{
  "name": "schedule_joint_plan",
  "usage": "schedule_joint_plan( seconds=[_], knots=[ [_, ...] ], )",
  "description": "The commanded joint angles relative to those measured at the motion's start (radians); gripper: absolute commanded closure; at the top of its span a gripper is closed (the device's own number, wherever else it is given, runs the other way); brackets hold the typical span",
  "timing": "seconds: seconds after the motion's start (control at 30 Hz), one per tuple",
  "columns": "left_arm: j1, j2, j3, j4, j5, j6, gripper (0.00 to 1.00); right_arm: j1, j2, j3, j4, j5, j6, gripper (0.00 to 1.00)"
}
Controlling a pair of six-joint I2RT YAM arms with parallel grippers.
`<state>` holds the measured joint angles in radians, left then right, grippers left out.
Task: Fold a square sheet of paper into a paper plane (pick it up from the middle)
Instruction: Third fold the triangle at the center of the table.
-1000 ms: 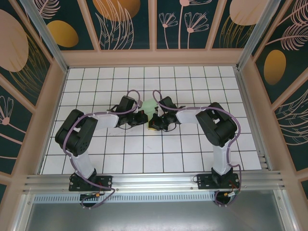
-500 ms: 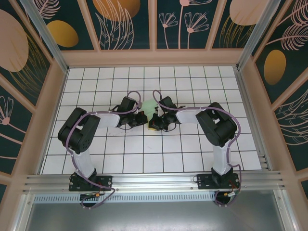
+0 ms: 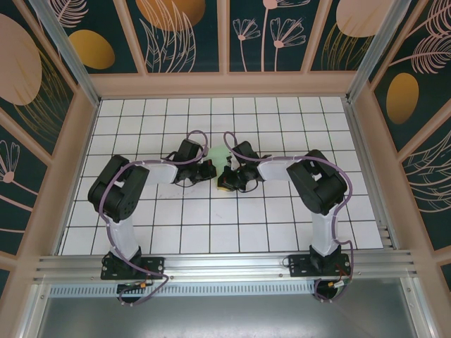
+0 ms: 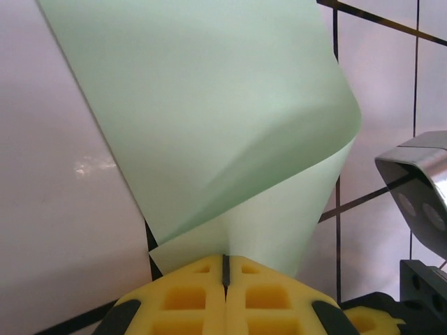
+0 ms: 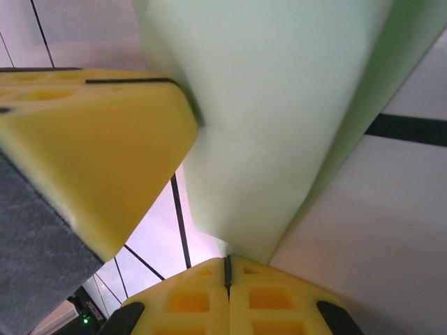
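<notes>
The square sheet of paper (image 3: 217, 153) is pale mint green and sits at the table's middle, lifted between both grippers. In the left wrist view the sheet (image 4: 209, 105) curls over itself, and my left gripper (image 4: 225, 259) is shut on its lower edge. My right gripper (image 5: 227, 259) is shut on another edge of the sheet (image 5: 279, 118). From above, the left gripper (image 3: 209, 170) and right gripper (image 3: 226, 176) almost meet. A yellow finger (image 5: 91, 160) of the left gripper looms close in the right wrist view. No paper plane is in view.
White grid-tiled table (image 3: 282, 225) inside a walled enclosure; patterned panels (image 3: 225, 35) stand at the back and sides. A metal rail (image 3: 225, 264) runs along the near edge by the arm bases. Part of the right arm (image 4: 419, 188) shows beside the paper.
The left arm's elbow has shifted a little to the right and its gripper has edged toward the right gripper. Both grippers stay shut on the paper.
</notes>
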<state>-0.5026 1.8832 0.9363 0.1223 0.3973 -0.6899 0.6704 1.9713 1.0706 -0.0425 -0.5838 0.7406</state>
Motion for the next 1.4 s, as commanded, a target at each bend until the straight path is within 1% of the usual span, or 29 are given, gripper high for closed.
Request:
schedule_joint_plan(
  seconds=[0.0, 0.13, 0.23, 0.47, 0.57, 0.97, 1.37],
  knots=[
    [-0.004, 0.03, 0.029, -0.029, -0.036, 0.031, 0.99, 0.008, 0.049, -0.044, -0.1, 0.083, -0.013, 1.0],
    [-0.004, 0.047, 0.03, -0.036, -0.046, 0.038, 0.99, 0.008, 0.024, -0.058, -0.062, 0.053, -0.028, 1.0],
    [-0.003, 0.049, 0.031, -0.043, -0.046, 0.044, 0.99, 0.004, -0.016, -0.058, 0.0, 0.039, -0.028, 1.0],
    [-0.004, 0.043, 0.062, -0.064, -0.043, 0.065, 0.99, -0.055, -0.091, -0.054, 0.129, 0.068, 0.001, 0.95],
    [-0.004, 0.046, 0.066, -0.067, -0.041, 0.07, 1.0, -0.074, -0.076, -0.034, 0.119, 0.07, -0.016, 0.95],
    [-0.004, 0.051, 0.076, -0.084, -0.043, 0.076, 1.0, -0.095, 0.01, 0.086, 0.055, 0.063, -0.084, 0.96],
    [-0.004, 0.057, 0.085, -0.101, -0.045, 0.084, 1.0, -0.118, 0.068, 0.109, 0.017, 0.115, -0.101, 0.97]
  ],
)
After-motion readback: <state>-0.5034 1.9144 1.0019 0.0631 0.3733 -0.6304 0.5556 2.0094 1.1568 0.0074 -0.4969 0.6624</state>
